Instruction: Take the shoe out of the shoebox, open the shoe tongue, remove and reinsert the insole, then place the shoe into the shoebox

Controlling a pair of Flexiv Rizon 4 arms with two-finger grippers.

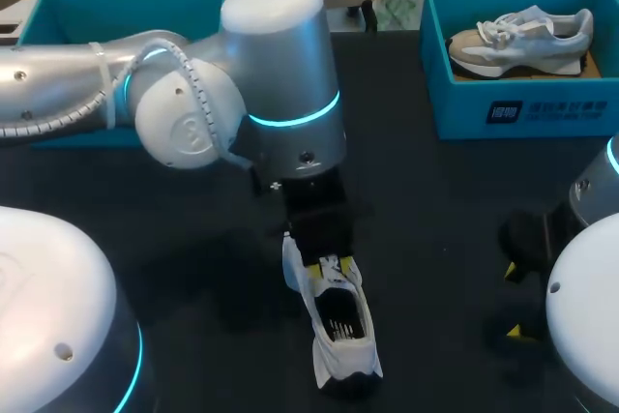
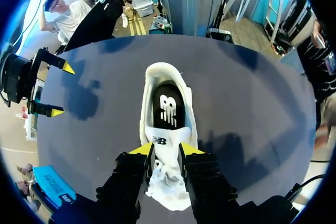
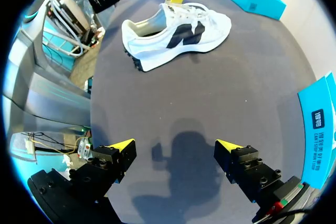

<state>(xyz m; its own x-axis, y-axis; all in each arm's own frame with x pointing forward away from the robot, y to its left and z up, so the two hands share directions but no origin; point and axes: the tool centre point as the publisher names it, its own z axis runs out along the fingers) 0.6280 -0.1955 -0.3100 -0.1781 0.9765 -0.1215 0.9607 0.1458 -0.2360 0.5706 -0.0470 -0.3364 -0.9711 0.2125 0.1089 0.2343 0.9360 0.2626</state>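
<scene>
My left gripper clamps the tongue of the shoe, which lies on the table. My right gripper hangs spread, well apart from the shoe. Unbraced, the shoe may drag when I pull.

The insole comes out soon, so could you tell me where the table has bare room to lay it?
Bare table between the white shoe and the open right end effector, and up toward the shoebox. Crowded where the left end effector clamps the tongue.
</scene>
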